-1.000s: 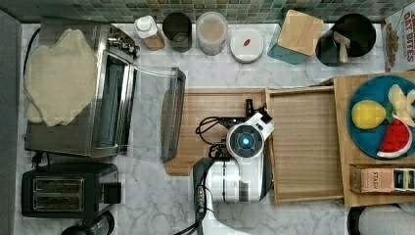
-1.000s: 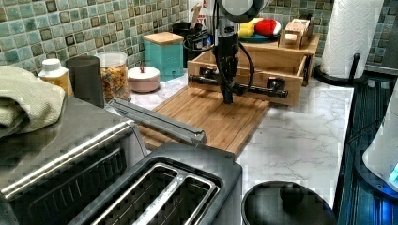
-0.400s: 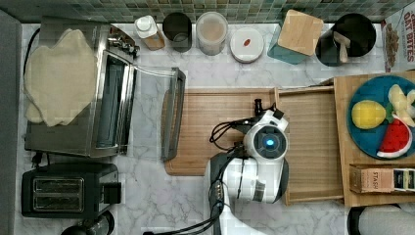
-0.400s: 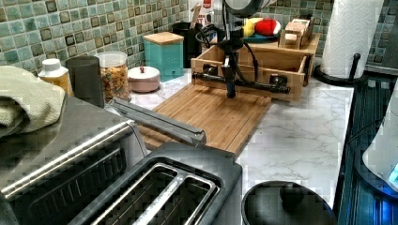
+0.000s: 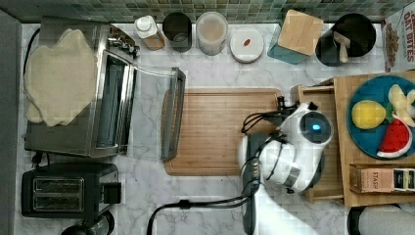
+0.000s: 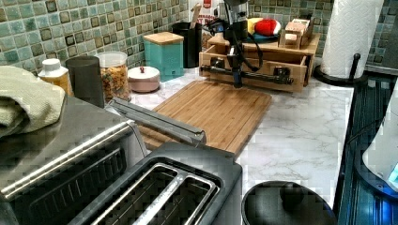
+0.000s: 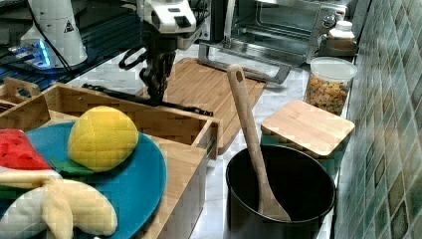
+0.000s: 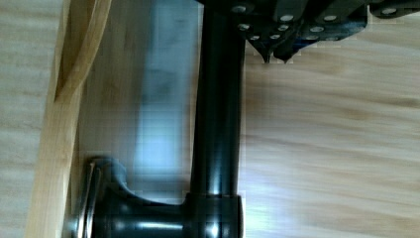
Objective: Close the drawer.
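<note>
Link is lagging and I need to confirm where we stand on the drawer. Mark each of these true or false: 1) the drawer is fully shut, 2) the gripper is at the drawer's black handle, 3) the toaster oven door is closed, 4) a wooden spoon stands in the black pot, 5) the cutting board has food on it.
1) False. The drawer is partly out of the stand, over the cutting board's edge.
2) True. The gripper hangs right at the black handle on the drawer front.
3) False. The toaster oven door is folded down open.
4) True. The wooden spoon leans in the black pot.
5) False. The cutting board is bare.
</note>
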